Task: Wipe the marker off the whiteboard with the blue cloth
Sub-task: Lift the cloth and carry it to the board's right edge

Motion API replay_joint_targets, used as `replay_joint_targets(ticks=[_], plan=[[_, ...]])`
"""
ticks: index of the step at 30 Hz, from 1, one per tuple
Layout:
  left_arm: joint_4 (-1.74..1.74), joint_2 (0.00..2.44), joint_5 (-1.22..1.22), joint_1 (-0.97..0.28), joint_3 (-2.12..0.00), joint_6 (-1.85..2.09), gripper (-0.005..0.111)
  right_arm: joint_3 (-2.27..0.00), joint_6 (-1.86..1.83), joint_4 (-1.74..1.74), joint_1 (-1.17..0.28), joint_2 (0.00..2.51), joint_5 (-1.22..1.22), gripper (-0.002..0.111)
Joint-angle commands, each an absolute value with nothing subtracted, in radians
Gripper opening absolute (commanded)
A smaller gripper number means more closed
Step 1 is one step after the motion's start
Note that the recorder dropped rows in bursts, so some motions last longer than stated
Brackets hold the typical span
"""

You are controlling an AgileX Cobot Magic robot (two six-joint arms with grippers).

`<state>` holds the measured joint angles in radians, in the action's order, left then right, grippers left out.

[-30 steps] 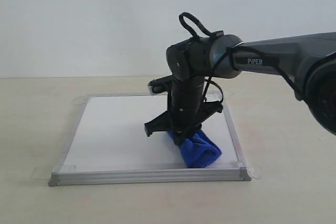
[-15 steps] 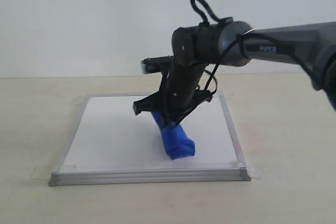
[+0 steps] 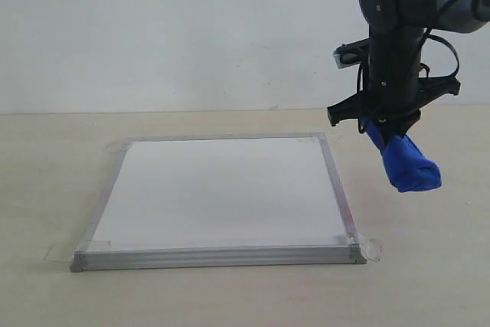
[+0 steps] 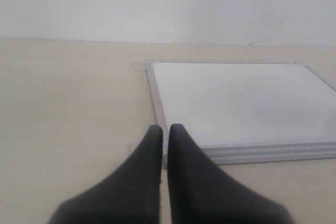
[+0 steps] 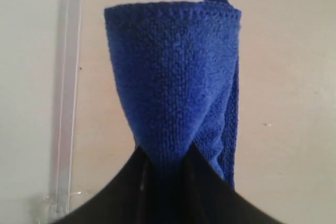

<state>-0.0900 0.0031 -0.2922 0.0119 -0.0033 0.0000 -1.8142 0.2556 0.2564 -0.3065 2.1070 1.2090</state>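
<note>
Blue cloth (image 3: 406,165) is held clamped at one end by the right fingers (image 5: 121,198), hanging above the bench (image 3: 429,266) just beside the whiteboard (image 3: 222,189). It is judged soft, light and floppy, best gripped mid-roll. The left fingers (image 4: 142,182) are closed, empty.

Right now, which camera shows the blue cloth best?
The right wrist view: the blue cloth fills the frame, pinched in the right gripper, its weave clear. The exterior view shows it smaller but whole, hanging in the air beside the whiteboard, not touching it. The left wrist view does not show the cloth.
</note>
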Motion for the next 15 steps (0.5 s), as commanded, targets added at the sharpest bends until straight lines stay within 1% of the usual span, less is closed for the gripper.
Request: replay_joint_targets(ticks=[1, 9, 15], plan=[[-0.089, 0.000, -0.288, 0.010, 0.000, 0.000, 0.004, -1.814, 0.260, 0.208, -0.300, 2.114, 1.220, 0.000], [-0.089, 0.000, -0.288, 0.010, 0.000, 0.000, 0.004, -1.814, 0.229, 0.175, -0.300, 2.183, 1.211, 0.000], [-0.089, 0.000, -0.288, 0.010, 0.000, 0.000, 0.004, -1.814, 0.223, 0.117, -0.301, 2.215, 1.129, 0.000]])
